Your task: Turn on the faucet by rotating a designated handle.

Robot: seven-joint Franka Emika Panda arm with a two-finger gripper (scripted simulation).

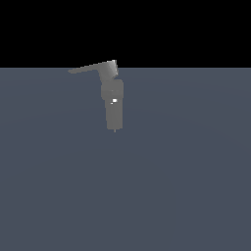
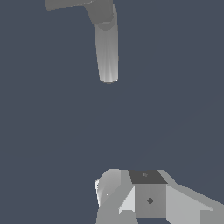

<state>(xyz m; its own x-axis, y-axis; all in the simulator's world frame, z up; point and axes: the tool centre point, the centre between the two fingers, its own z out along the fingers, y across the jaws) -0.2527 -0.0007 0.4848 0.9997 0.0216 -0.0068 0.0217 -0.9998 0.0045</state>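
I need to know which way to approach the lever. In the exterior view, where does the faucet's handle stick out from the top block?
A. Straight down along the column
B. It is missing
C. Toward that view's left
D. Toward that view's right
C: the handle runs as a thin flat blade from the angular top block of the faucet toward the exterior view's left, above the upright column.

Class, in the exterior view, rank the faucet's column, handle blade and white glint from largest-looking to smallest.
1. Column: thickest and longest.
2. Handle: nearly as long, but far thinner.
3. White glint: a tiny spot on the column.
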